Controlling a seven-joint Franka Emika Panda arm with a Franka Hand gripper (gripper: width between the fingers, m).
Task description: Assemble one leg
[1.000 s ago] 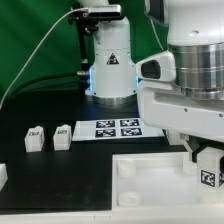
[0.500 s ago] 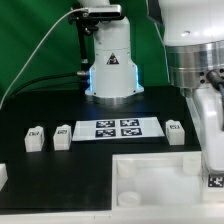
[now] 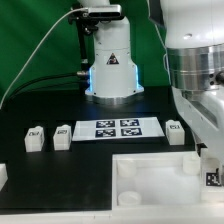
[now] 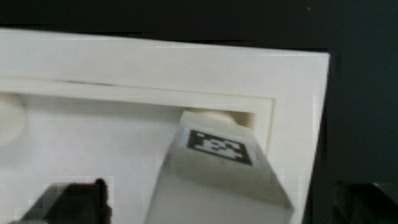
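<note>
White leg between our pincer's open fingers over the panel corner.

We see the pincer (image 4: 187, 205) open around the leg (image 4: 221, 160), its tip at a corner socket of the white panel (image 3: 160, 175). Three more legs (image 3: 62, 137) and the marker board (image 3: 118, 128) rest on the black counter (image 3: 30, 110).

A matt black table (image 3: 40, 160) carries smooth white plastic-looking parts: the large panel (image 3: 150, 175), with a faintly satin sheen, and the small blocky legs (image 3: 35, 138), each bearing a printed black-and-white marker. The leg (image 4: 222, 165) between the dark, matt fingers (image 4: 68, 203) looks smooth and dull white. The flat marker board (image 3: 115, 128) appears paper-like and matt. The arm's casing (image 3: 195, 60) is glossy white plastic.
</note>
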